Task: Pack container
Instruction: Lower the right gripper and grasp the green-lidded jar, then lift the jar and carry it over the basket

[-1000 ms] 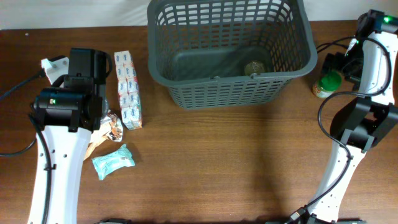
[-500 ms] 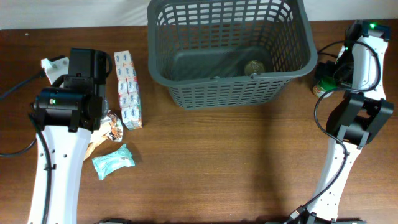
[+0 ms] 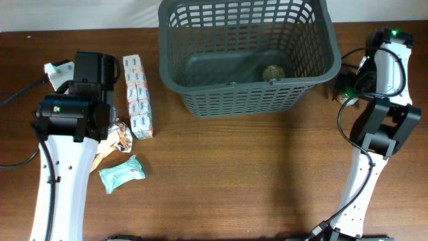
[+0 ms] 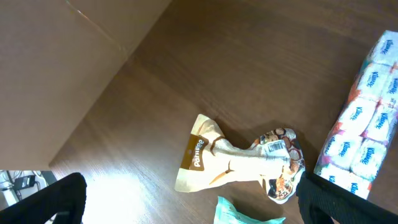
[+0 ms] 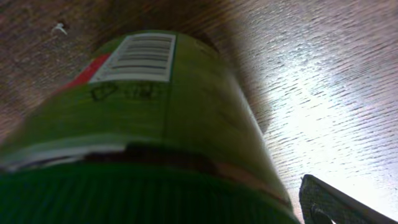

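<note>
Packing the container (image 3: 241,100) well from here depends on how I take the green-lidded jar (image 5: 155,124). The container stands at the far middle of the table (image 3: 234,181), with one round item (image 3: 273,72) already on its floor toward the right. The jar stands on the table just outside its right wall. The wall and thick rim are high, so I judge the lift has to go straight up and clear the rim before I swing left. Dragging sideways could knock the jar against the lattice.

My right arm is folded over on the right side, its upper link reaching far and the wrist bent down toward the jar. My right gripper (image 3: 349,86) is down at the jar. In the right wrist view the jar fills the frame, and a strip of lit table shows between it and the one finger (image 5: 336,202) I can see. So the jaws are apart, not clamped. I should squeeze on the body below the ribbed lid and centre it first, because the smooth round side may slip.

My left arm lies along the left edge, its wrist left of the tissue pack (image 3: 138,97) and a crumpled snack bag (image 4: 239,162). My left gripper (image 4: 189,208) is spread wide and holds nothing.
</note>
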Controlling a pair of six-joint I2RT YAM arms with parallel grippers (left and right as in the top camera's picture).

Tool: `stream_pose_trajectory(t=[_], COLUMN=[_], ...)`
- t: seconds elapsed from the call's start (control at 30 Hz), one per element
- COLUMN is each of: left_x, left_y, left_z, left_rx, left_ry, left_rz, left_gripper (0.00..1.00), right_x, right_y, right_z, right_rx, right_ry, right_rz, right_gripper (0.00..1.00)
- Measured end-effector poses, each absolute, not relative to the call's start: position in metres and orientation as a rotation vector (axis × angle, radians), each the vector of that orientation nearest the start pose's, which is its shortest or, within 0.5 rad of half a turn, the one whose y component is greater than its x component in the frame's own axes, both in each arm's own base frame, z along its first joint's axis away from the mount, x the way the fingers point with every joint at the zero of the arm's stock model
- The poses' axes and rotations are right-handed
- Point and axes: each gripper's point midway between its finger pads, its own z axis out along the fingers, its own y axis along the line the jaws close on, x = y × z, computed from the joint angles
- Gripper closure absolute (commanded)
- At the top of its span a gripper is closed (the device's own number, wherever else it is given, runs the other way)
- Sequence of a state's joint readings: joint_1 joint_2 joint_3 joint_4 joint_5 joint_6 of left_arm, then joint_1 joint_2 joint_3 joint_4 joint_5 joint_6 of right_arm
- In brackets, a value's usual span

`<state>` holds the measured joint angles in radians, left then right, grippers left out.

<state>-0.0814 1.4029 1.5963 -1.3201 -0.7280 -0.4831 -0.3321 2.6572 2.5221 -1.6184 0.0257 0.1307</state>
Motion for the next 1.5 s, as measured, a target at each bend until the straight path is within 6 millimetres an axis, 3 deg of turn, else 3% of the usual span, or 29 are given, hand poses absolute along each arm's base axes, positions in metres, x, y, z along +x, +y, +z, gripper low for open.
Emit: stream_pose_trajectory(t=[0.13, 0.27, 0.37, 0.4, 0.5, 0.8, 0.93, 1.07, 1.2, 1.33, 1.5], left_x=[0.300, 0.300, 0.300, 0.300, 0.300, 0.300, 0.300, 0.300, 0.300, 0.300, 0.300], left_y=[0.090, 0.090, 0.090, 0.090, 0.090, 0.090, 0.090, 0.090, 0.090, 0.090, 0.090], left_z=[0.297, 0.297, 0.297, 0.297, 0.297, 0.297, 0.297, 0.297, 0.297, 0.297, 0.297], left_rx=[-0.689, -0.689, -0.689, -0.689, -0.688, -0.689, -0.688, -0.689, -0.689, -0.689, -0.688], left_ry=[2.336, 2.336, 2.336, 2.336, 2.336, 2.336, 2.336, 2.336, 2.336, 2.336, 2.336], left_rz=[0.735, 0.735, 0.735, 0.735, 0.736, 0.735, 0.736, 0.735, 0.735, 0.735, 0.736], left_gripper=[0.00, 0.00, 0.00, 0.00, 0.00, 0.00, 0.00, 0.00, 0.00, 0.00, 0.00], right_x=[0.433, 0.435, 0.435, 0.435, 0.435, 0.434, 0.437, 0.459, 0.485, 0.487, 0.453], right_y=[-0.154, -0.155, -0.154, -0.154, -0.154, -0.154, -0.157, -0.166, -0.175, -0.175, -0.159], right_z=[0.021, 0.021, 0.021, 0.021, 0.021, 0.022, 0.034, 0.071, 0.134, 0.221, 0.347], right_rx=[0.752, 0.760, 0.793, 0.797, 0.799, 0.802, 0.827, 0.817, 0.808, 0.814, 0.759], right_ry=[3.239, 3.231, 3.221, 3.221, 3.220, 3.224, 3.197, 3.057, 2.825, 2.581, 2.299], right_rz=[-0.012, -0.017, -0.016, -0.015, -0.016, -0.016, -0.038, -0.064, -0.081, -0.078, -0.051], right_gripper=[0.09, 0.39, 0.53, 0.60, 0.96, 0.96, 0.96, 0.96, 0.96, 0.96, 0.96])
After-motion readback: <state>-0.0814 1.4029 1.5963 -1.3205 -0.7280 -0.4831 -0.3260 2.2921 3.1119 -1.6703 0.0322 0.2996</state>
